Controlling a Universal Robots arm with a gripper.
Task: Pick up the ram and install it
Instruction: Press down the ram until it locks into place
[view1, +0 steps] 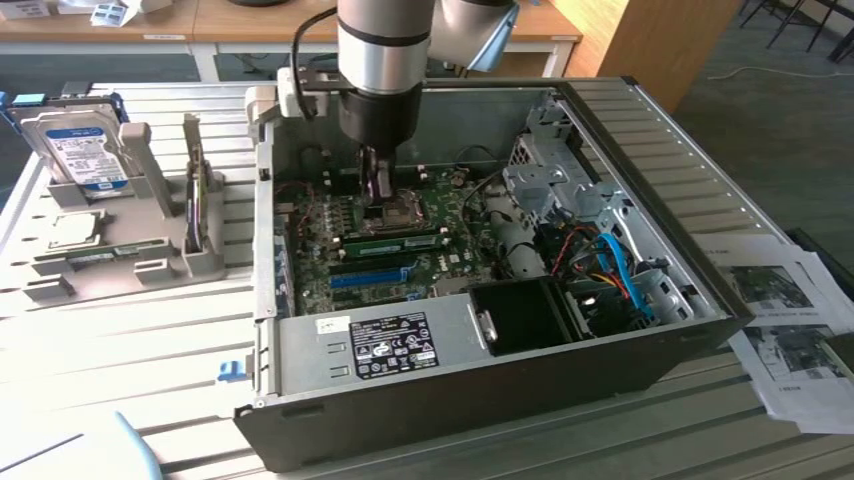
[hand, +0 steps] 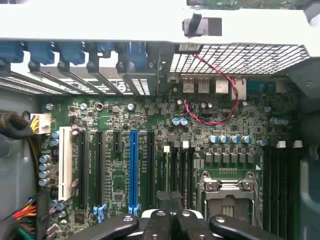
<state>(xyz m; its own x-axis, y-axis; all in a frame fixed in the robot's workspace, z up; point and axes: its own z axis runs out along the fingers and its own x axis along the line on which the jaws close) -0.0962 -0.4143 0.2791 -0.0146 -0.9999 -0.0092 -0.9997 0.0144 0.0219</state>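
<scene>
- Exterior view: we note bright, even daylight; the slatted worktop (view1: 120, 330) reads pale and nearly washed out.
- The open case (view1: 454, 390) interior is dimmer; its walls shade the motherboard (view1: 387, 250).
- The arm (view1: 380, 60) looks soft at the upper edge.
- Wrist view: we see the case's metal rim (hand: 100, 22) blown out to white glare.
- The board is evenly lit and sharp; the pincer (hand: 170, 222) is dark and slightly blurred.

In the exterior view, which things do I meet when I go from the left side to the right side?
Hard drive in its grey stand → open computer case with the gripper down over its green board, beside a ram stick lying in a slot → printed papers.
</scene>
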